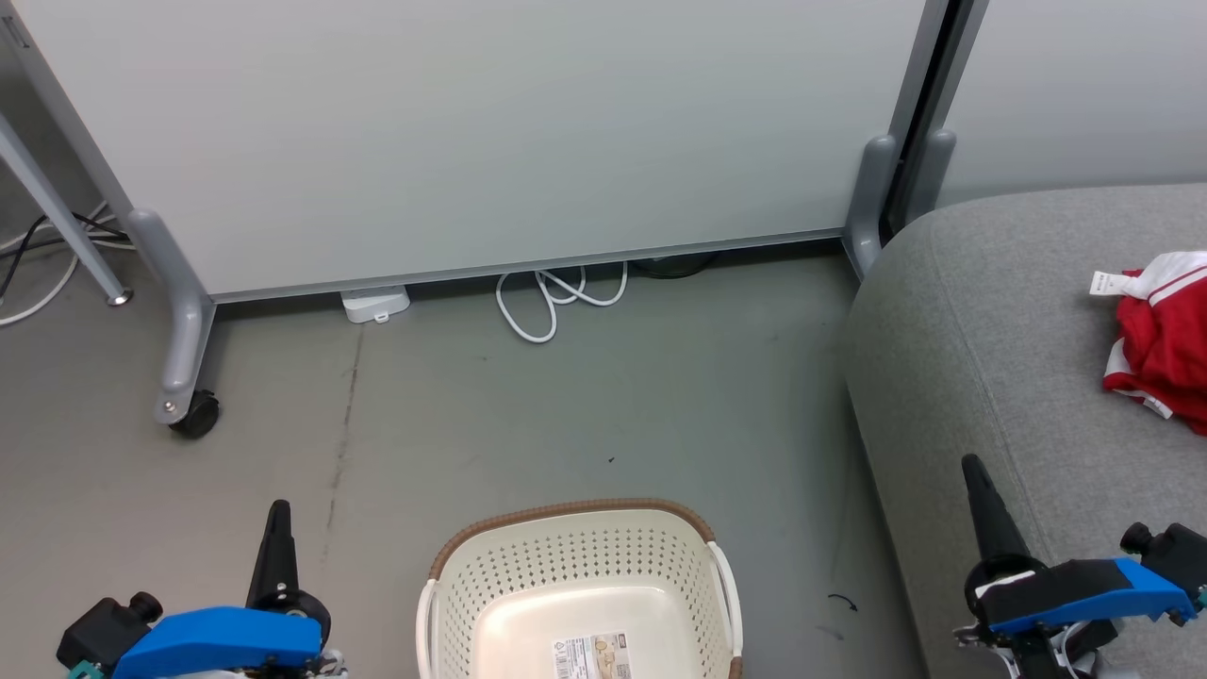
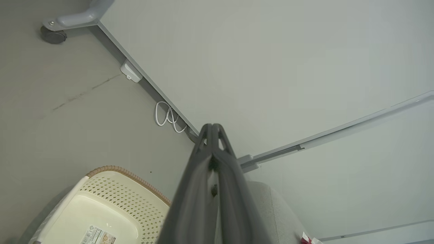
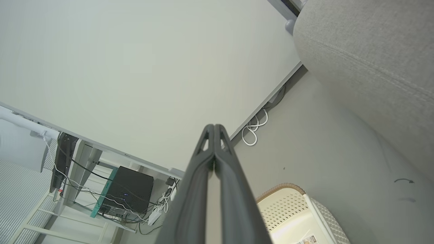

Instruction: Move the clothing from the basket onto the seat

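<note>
The cream basket (image 1: 575,552) with a brown rim stands on the floor at the bottom centre; the part of its floor in view bears just a label. Red clothing (image 1: 1165,339) with white trim lies bunched on the grey seat (image 1: 981,321) at the right edge. My left gripper (image 1: 278,514) is shut with nothing in it, left of the basket. Over the seat's left edge, my right gripper (image 1: 973,469) is shut on nothing too. The left wrist view has the basket (image 2: 112,184), the seat (image 2: 274,210) and a scrap of red clothing (image 2: 304,238) past my left gripper (image 2: 212,126). The right wrist view shows my right gripper (image 3: 214,126), the basket (image 3: 288,206) and the seat (image 3: 366,61).
A pale partition panel (image 1: 471,132) on grey castor feet (image 1: 184,377) closes off the back. A looped white cable (image 1: 547,302) and a small white box (image 1: 375,304) lie at its base. Bare grey floor (image 1: 566,405) stretches between panel, basket and seat.
</note>
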Available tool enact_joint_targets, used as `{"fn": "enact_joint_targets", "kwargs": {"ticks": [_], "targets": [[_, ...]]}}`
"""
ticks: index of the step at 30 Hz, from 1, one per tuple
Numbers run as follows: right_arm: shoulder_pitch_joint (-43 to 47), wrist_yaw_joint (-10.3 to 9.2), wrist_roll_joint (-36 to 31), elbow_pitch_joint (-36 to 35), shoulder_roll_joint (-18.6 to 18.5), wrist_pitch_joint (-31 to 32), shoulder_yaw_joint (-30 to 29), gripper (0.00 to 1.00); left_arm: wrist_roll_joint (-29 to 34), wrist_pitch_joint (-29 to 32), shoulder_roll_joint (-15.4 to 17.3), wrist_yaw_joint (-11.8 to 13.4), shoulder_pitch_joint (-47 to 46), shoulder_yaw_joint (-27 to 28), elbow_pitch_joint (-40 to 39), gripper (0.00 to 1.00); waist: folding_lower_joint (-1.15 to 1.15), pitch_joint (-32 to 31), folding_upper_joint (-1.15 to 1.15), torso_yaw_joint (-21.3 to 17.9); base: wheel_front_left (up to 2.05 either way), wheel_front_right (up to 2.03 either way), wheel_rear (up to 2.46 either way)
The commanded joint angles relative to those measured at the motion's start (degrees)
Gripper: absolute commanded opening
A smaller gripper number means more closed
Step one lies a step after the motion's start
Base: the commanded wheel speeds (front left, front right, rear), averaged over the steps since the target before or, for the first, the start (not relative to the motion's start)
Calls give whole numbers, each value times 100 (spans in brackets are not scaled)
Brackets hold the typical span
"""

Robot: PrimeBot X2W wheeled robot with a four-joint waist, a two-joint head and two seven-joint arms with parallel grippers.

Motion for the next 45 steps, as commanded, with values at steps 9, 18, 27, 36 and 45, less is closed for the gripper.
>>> {"fn": "enact_joint_targets", "kwargs": {"ticks": [9, 18, 27, 36, 45], "targets": [[-101, 3, 663, -124, -17, 129, -69, 0, -567, 168, 9, -5, -195, 95, -149, 0, 0, -16, 0, -11, 0, 0, 0], [-106, 3, 1194, -156, -19, 225, -115, 0, -1030, 305, -3, -6, -233, 157, -210, 0, 0, -31, 0, -22, 0, 0, 0], [-109, 3, 1688, -187, -19, 314, -156, 0, -1453, 430, -14, -6, -279, 208, -266, 0, 0, -47, 0, -32, 0, 0, 0], [-111, 3, 2138, -216, -21, 395, -193, 0, -1846, 546, -25, -7, -311, 262, -313, 0, 0, -63, 0, -43, 0, 0, 0], [-114, 4, 2561, -243, -22, 477, -228, 0, -2216, 655, -33, -8, -341, 312, -364, 0, 0, -78, 0, -54, 0, 0, 0]]}}
